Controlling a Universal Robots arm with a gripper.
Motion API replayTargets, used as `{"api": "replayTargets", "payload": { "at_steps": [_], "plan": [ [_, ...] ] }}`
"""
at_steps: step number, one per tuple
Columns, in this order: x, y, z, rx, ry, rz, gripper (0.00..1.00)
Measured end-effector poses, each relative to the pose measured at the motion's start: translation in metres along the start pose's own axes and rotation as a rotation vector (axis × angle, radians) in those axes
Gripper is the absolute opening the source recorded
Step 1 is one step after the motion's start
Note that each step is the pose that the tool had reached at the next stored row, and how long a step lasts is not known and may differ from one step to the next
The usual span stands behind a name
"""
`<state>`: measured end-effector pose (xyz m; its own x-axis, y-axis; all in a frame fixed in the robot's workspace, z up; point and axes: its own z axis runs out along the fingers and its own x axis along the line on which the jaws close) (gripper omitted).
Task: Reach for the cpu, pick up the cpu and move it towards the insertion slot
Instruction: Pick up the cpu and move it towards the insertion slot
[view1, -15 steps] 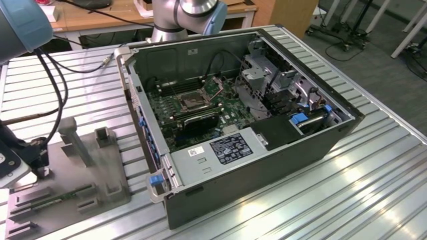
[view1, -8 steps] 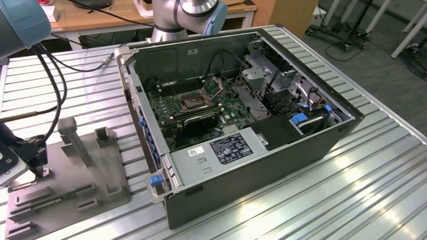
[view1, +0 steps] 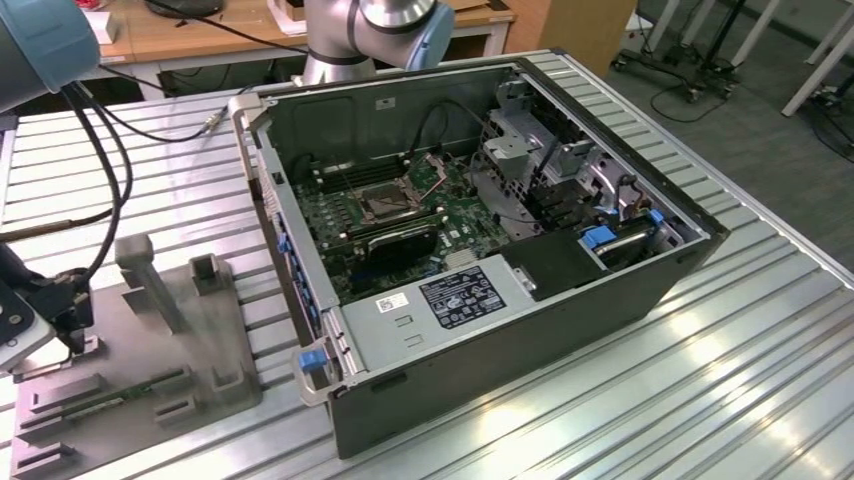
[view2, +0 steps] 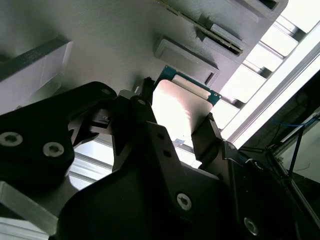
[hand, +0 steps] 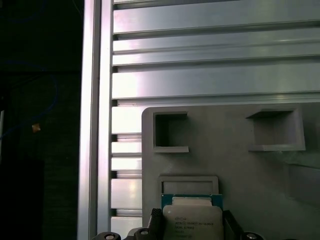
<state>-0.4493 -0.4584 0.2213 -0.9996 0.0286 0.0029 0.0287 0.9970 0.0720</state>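
One slatted metal table (view1: 747, 330) is mostly taken up by the open case (view1: 534, 330), which is laid on its side with the green board (view1: 461, 215) facing up. Just beside it, on the exterior view's left, a grey fixture (view1: 200, 390) is laid flat on the slats. The gripper (view2: 177, 110) is seen over that fixture, well apart from the case. Its jaws are closed onto the cpu (view2: 180, 107) from two opposite edges, so the pale face is pinched between the dark fingers (view2: 209, 131) in both wrist views. The slot (view1: 383, 203) is found inside the case on the board, framed in silvery metal. A shallow square recess (hand: 189, 182) in the fixture is seen bare, just beside the held cpu.
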Motion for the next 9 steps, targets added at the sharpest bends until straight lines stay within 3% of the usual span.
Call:
{"api": "replayTargets", "payload": {
  "at_steps": [9],
  "plan": [
    [0.0,0.0004,-0.0059,0.0,0.0001,0.0,0.55]
  ]
}}
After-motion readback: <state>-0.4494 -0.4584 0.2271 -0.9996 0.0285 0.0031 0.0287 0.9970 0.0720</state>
